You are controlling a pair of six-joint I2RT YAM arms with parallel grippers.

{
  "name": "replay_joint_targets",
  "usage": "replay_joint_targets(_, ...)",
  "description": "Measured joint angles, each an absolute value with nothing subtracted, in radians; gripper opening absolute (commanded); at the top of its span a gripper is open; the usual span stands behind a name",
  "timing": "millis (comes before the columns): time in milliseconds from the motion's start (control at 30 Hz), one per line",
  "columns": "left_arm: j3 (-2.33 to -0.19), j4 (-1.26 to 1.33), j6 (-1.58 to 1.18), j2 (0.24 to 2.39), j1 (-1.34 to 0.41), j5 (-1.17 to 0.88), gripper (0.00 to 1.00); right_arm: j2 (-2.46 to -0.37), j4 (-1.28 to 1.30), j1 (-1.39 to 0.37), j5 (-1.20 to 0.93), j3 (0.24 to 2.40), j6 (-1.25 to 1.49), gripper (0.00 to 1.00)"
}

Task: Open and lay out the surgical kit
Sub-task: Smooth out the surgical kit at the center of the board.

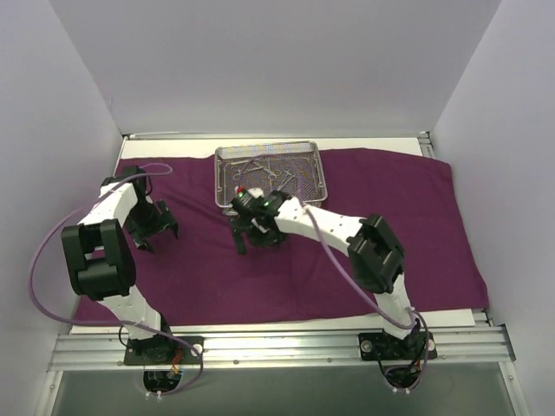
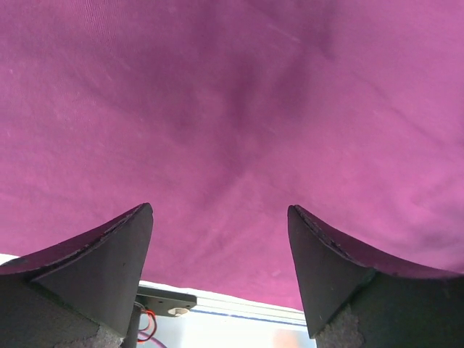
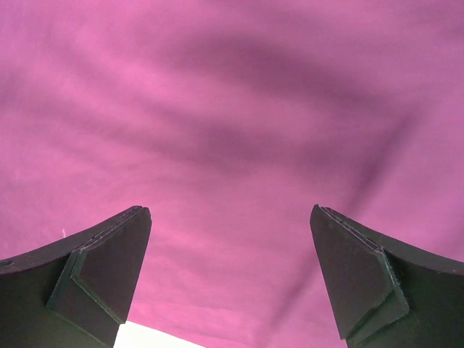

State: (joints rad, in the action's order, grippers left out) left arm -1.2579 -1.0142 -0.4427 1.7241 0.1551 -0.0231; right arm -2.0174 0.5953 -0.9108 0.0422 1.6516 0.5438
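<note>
The dark purple cloth wrap (image 1: 373, 186) lies spread flat over most of the table. On its far middle part stands the silver wire-mesh tray (image 1: 224, 156), with several thin steel instruments (image 1: 269, 172) inside. My left gripper (image 1: 154, 234) hovers open over the cloth's left part, nothing between its fingers (image 2: 109, 261). My right gripper (image 1: 254, 238) stands open just in front of the tray, over bare cloth (image 3: 232, 145), its fingers (image 3: 348, 268) empty. Both wrist views show mostly purple cloth (image 2: 232, 109) between the jaws.
White walls close in the left, back and right. A metal rail (image 1: 277, 347) carrying both arm bases runs along the near edge. A strip of white table (image 1: 381, 143) shows behind the cloth and at its near edge.
</note>
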Motion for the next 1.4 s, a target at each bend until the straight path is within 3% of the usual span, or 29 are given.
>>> replay_joint_targets(300,-1.262,-1.012,-0.442,1.913,0.201,0.047,0.82,-2.183,0.570,-1.042,0.047,1.676,0.542,0.98)
replay_joint_targets(800,-1.225,-1.014,-0.431,1.892,0.310,0.008,0.81,-2.186,0.577,-1.095,0.044,1.691,0.492,0.99)
replay_joint_targets(1000,-1.238,-1.020,-0.411,1.787,0.309,-0.016,0.82,-2.099,0.630,-0.910,0.100,1.723,0.520,0.98)
replay_joint_targets(1400,-1.373,-1.017,-0.403,1.612,0.179,-0.193,0.84,-2.086,0.646,-0.202,0.352,2.146,0.538,0.88)
